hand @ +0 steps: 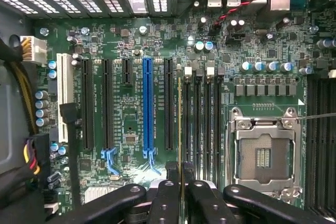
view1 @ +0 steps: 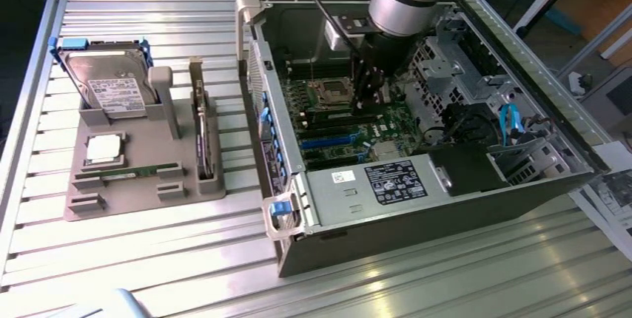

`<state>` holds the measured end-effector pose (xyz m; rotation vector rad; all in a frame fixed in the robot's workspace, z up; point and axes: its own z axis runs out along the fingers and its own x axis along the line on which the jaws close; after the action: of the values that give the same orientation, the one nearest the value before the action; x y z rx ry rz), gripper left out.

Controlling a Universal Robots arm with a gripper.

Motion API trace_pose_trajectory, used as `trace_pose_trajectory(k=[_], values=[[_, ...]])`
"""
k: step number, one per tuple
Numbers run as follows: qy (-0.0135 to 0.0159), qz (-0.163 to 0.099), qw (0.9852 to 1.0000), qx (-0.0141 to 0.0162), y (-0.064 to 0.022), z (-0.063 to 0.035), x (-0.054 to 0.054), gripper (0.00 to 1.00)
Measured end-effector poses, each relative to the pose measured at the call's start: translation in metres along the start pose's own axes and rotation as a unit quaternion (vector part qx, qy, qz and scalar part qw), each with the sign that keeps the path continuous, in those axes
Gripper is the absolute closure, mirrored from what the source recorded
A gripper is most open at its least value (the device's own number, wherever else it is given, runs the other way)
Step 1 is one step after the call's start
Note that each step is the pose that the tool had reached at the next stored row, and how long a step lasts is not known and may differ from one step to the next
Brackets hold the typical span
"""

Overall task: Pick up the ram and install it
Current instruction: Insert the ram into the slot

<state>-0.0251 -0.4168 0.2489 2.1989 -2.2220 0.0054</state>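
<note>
Hand (view1: 368, 87) hanging inside open computer case (view1: 345, 201), pinching narrow on ram (hand: 180, 124) — stick sitting edge-on just over memory slots (hand: 198, 119), beside empty processor socket (hand: 262, 158) on motherboard (hand: 126, 51).

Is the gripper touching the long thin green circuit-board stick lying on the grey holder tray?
Apart. The exterior view shows the gripper inside the open computer case, while the stick lies on the grey tray outside it.

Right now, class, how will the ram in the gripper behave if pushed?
The ram, seen edge-on, looks very thin: probably light, and stiff lengthwise but easily snapped by sideways force. Clamped in the gripper by its flat faces, it might slide if pushed hard.
</note>
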Motion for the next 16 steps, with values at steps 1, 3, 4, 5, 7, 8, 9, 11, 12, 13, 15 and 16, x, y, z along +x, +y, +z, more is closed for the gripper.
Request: trace_pose_trajectory(k=[1, 3, 4, 5, 7, 8, 9, 11, 12, 13, 15, 16], values=[[0.0, 0.0, 1.0, 0.0, 0.0001, 0.002, -0.001, 0.87], [0.0, 0.001, 1.0, 0.0, 0.0, 0.0049, -0.003, 0.87], [0.0, 0.001, 1.0, 0.0, 0.0, 0.0058, -0.004, 0.87], [-0.0001, 0.001, 1.0, 0.0001, 0.0002, 0.0075, -0.006, 0.87], [0.0001, 0.001, 1.0, -0.0001, 0.0006, 0.0079, -0.006, 0.87], [0.0, 0.001, 1.0, 0.0, 0.0009, 0.0085, -0.006, 0.87], [0.0, 0.001, 1.0, 0.0, 0.0012, 0.009, -0.006, 0.87], [0.0, 0.001, 1.0, 0.0, 0.0014, 0.0118, -0.007, 0.87], [0.0, 0.001, 1.0, 0.0, 0.0014, 0.0131, -0.008, 0.87], [0.0, 0.001, 1.0, 0.0, 0.0014, 0.0136, -0.009, 0.87], [0.0001, 0.001, 1.0, 0.0, 0.0017, 0.0141, -0.009, 0.87], [0.0001, 0.001, 1.0, 0.0, 0.0023, 0.0143, -0.009, 0.87]])
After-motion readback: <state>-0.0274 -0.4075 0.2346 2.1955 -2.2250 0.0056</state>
